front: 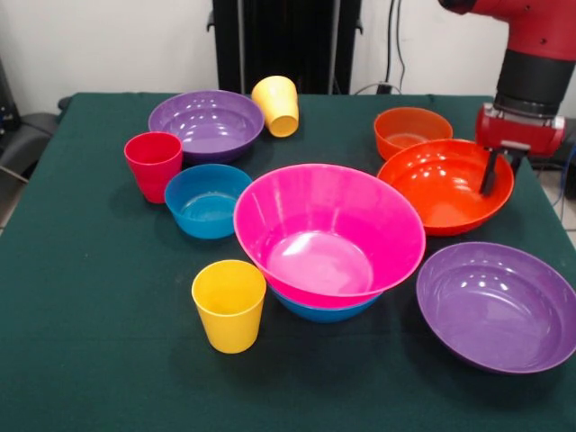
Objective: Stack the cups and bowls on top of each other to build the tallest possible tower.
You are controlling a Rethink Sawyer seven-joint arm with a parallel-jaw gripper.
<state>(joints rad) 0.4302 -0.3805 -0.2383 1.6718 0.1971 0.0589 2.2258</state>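
The big pink bowl [328, 229] sits nested in a blue bowl [324, 310] at the table's middle. A second blue bowl [205, 200] stands to its left, with the red-pink cup [153, 165] beside it. One yellow cup [229, 304] stands upright in front. Another yellow cup [276, 105] lies on its side next to a purple bowl [207, 123] at the back. The second purple bowl [495, 306] is at the front right. My gripper [490, 180] hangs at the right rim of the big orange bowl [441, 184], reaching into it. A small orange bowl [412, 130] stands behind.
The table is covered with a dark green cloth [81, 342]. The black pedestal [288, 45] stands at the far side. The red and black arm [535, 63] comes down at the top right. The table's right edge runs close to the front purple bowl.
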